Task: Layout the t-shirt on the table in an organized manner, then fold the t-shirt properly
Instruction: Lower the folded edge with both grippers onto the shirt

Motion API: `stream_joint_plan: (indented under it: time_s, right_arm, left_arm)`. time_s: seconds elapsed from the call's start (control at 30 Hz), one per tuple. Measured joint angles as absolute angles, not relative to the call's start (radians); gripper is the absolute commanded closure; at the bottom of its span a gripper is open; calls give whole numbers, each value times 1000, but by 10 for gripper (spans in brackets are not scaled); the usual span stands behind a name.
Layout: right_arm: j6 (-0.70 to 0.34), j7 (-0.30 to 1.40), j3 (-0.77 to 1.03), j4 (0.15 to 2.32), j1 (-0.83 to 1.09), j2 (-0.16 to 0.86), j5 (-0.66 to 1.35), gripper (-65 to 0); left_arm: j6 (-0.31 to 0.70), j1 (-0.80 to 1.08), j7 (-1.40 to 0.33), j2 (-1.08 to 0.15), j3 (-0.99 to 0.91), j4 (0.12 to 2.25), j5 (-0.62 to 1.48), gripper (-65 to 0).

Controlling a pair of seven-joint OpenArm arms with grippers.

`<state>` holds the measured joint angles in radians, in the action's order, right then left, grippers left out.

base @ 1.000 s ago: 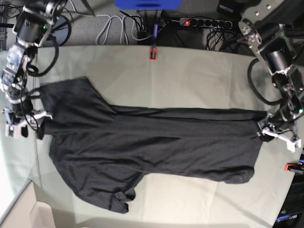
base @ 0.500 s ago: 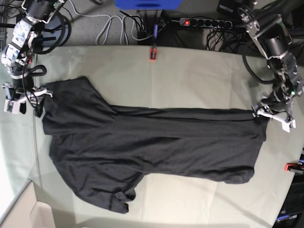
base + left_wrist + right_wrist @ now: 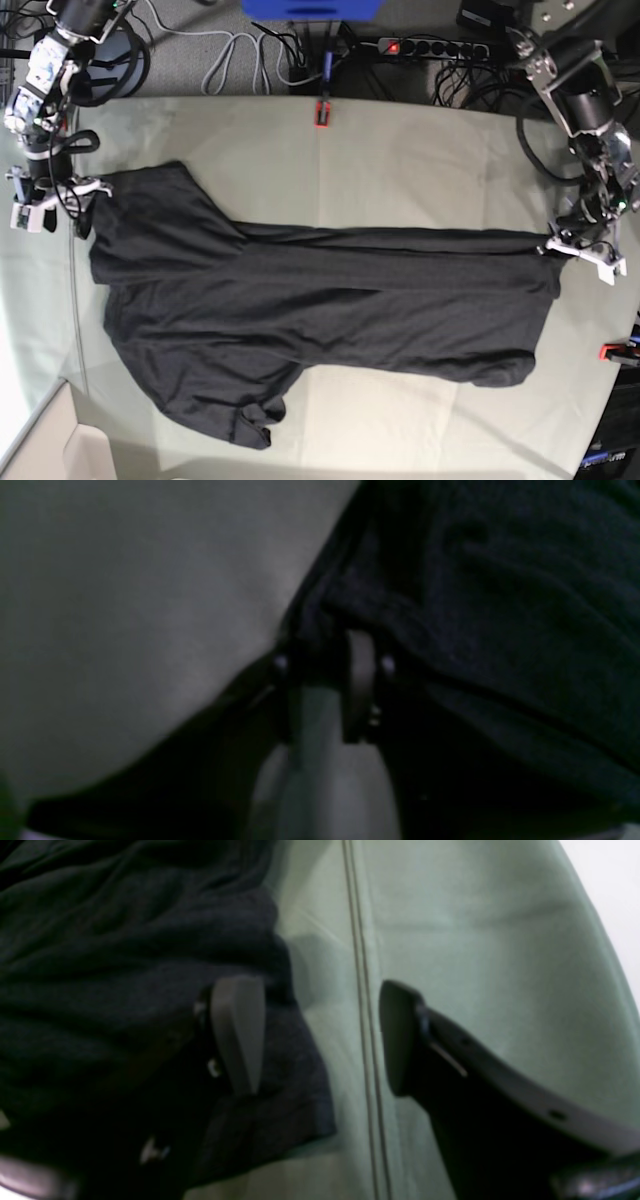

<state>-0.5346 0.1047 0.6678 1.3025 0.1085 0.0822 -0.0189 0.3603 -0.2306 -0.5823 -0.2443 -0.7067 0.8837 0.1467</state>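
Left wrist view: the left gripper (image 3: pixel 325 680) has its jaws closing on a dark fold at the edge of the t-shirt (image 3: pixel 500 605), which lies to the right of them.

Right wrist view: the right gripper (image 3: pixel 320 1035) is released; one finger (image 3: pixel 237 1030) is over the cloth, the other over bare table (image 3: pixel 475 940).

Base view: the t-shirt (image 3: pixel 320 320) lies with its long axis left to right between both arms, partly bunched at the near side.

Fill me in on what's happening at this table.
A two-armed robot is laying out a dark t-shirt on the cloth-covered table. The shirt lies spread lengthwise, with creases and a bunched sleeve at the front edge. The left tool is closing on the shirt's edge at one end. The right tool is open at the opposite end, one finger over the fabric, the other over bare cloth. No folding yet.
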Motion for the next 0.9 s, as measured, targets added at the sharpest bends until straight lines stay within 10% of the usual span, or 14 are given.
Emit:
stream_joint_plan:
  time_s: [0.47,0.67,0.9]
  right_arm:
    - [-579,86,665,1122,108,86,-18,-357]
    - [-580,103,667,1134,107,85,-22,-5]
    - [-582,95,644,1377,83,66,-15,0]
  left_arm:
    - [361,-233,-593,-244,-712,916,147,-2]
    - [361,-233,-593,-244,-712,916,147,-2]
    - [361,-233,-594,-244,-712,916,146,-2]
